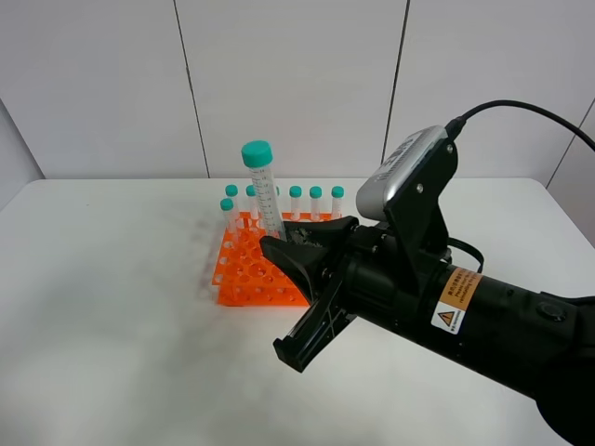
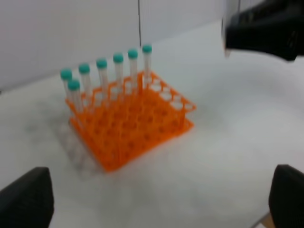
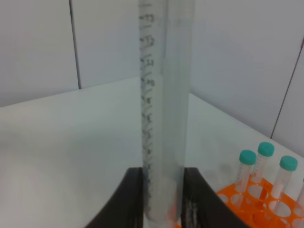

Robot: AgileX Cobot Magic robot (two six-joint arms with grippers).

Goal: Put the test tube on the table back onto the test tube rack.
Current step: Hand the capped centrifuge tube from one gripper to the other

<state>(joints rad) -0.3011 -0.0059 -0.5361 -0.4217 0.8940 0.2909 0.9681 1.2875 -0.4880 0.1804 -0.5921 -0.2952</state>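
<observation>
test tube [image 1: 267, 197] clamped upright in R gripper [image 3: 164, 194] in front of test tube rack [image 1: 244, 276], table [image 1: 102, 307] far edge | graduations [image 3: 147, 95] + warning label [image 1: 456, 299] unreadable | L gripper [image 2: 157, 197] spread wide

Test tube [image 1: 269, 200] [image 3: 164, 109]: clear, printed graduations, teal screw cap up. Near upright, with a slight lean. Clamped low on the body between the right gripper [image 3: 164, 175] fingers, off the table [image 1: 112, 297] and in front of the test tube rack [image 1: 244, 274] [image 2: 133, 128]. It isn't in a hole. Rack: orange, grid of round holes, sits flat on the white tabletop mid-rear. Back row and one adjacent hole hold capped tubes [image 1: 316, 200], other holes open.
</observation>
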